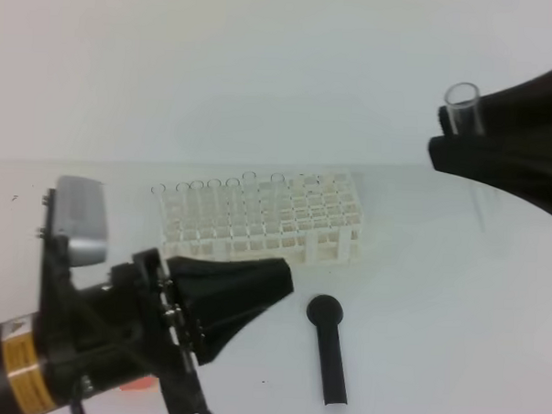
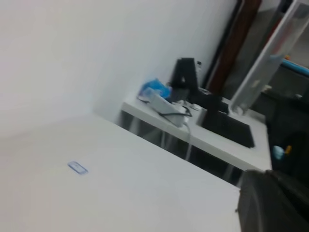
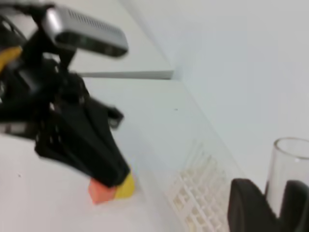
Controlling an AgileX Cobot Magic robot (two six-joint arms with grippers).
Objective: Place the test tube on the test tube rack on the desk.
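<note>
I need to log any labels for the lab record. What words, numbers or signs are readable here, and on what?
Nothing is readable.
Yellow label on the left arm: print too blurred to read.
Small blue sticker on the desk: too small to read.
Test tube, rack, black tool: no markings seen.

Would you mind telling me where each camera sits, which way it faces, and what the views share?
Exterior high: above the desk, facing the test tube rack and black tool; both grippers show.
Left wrist: on the left arm, facing across the desk toward a far counter; only a dark gripper edge shows.
Right wrist: on the right gripper, which holds the test tube, facing the left gripper.
Shared: exterior and right wrist both show rack, tube and left gripper.
</note>
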